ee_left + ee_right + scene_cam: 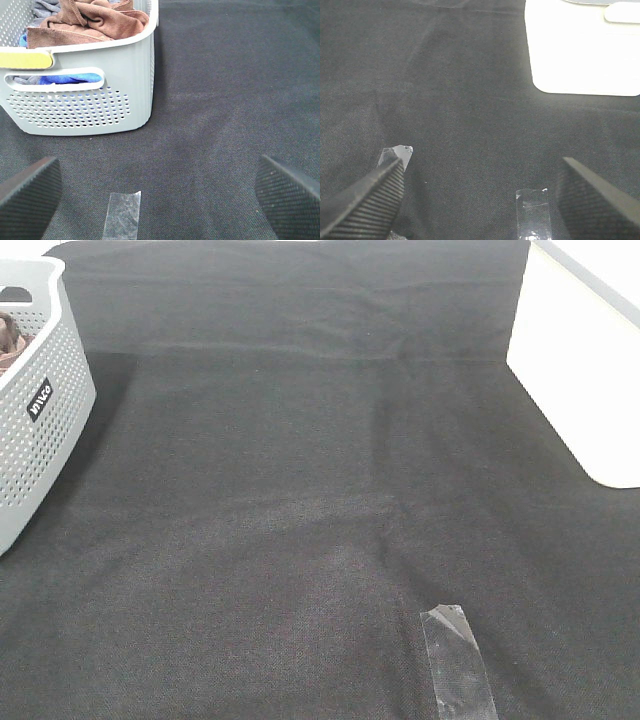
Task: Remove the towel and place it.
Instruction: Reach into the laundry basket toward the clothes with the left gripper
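So, grabbing hasn't started: the towel (85, 22) sits bunched in the basket (100, 100), while the left end effector (160, 192) and right end effector (482, 200) hang wide and empty. Next, the left one probably needs to reach in and pinch it.

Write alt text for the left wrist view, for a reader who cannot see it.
A grey perforated basket stands on the black table covering, holding the crumpled reddish-brown towel above blue and grey cloths. The left claw is open and empty, a strip of clear tape on the covering near it.
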Robot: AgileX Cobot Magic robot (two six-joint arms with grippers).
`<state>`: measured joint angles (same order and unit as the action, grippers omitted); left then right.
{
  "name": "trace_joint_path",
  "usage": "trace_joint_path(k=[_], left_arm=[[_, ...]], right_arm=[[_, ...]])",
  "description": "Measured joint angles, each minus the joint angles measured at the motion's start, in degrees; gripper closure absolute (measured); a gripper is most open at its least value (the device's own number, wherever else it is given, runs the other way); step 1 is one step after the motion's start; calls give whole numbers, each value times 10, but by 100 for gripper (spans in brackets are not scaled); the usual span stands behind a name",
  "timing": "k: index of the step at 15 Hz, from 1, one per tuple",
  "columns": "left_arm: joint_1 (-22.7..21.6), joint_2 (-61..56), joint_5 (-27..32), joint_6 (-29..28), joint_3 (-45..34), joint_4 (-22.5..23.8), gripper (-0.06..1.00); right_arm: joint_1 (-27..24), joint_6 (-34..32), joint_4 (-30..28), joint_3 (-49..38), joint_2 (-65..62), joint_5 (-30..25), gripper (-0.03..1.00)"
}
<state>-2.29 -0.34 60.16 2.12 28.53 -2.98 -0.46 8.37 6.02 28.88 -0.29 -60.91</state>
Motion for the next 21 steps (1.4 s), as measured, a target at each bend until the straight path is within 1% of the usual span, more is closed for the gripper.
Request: trace_joint_path(k=[21], left_arm=[[0,0,0,0,0,-1,-5]], right_arm=[[0,0,0,0,0,0,21]])
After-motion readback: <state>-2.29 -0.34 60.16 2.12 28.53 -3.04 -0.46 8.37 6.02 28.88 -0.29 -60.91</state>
